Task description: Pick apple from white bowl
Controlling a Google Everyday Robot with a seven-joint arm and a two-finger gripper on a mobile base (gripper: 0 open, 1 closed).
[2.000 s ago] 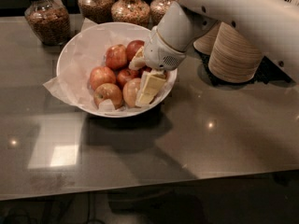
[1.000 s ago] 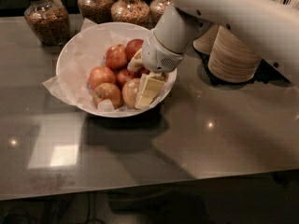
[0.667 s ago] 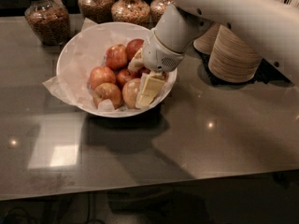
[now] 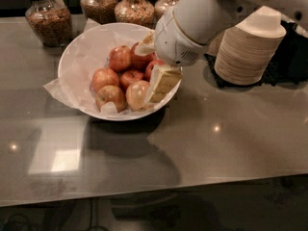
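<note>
The white bowl (image 4: 77,57), lined with crumpled white paper, stands on the grey table and holds several apples. The palest apple (image 4: 136,94), yellowish with a pink blush, lies at the bowl's front right. Redder apples (image 4: 120,57) lie behind and to its left. My gripper (image 4: 153,66) reaches down over the right side of the bowl and is open. One cream finger (image 4: 162,83) is near the right side of the pale apple, and the other (image 4: 144,48) is up by the rear apples. A red apple (image 4: 152,67) shows between them. The wrist hides the bowl's right rim.
A tall stack of beige disposable bowls (image 4: 248,49) stands on a dark mat right of the arm. Several glass jars of grains (image 4: 47,18) line the back edge. The table's front edge runs along the bottom, with bright light patches (image 4: 57,153) at front left.
The gripper has risen a little over the right side of the bowl beside the pale apple. No apple has visibly moved.
</note>
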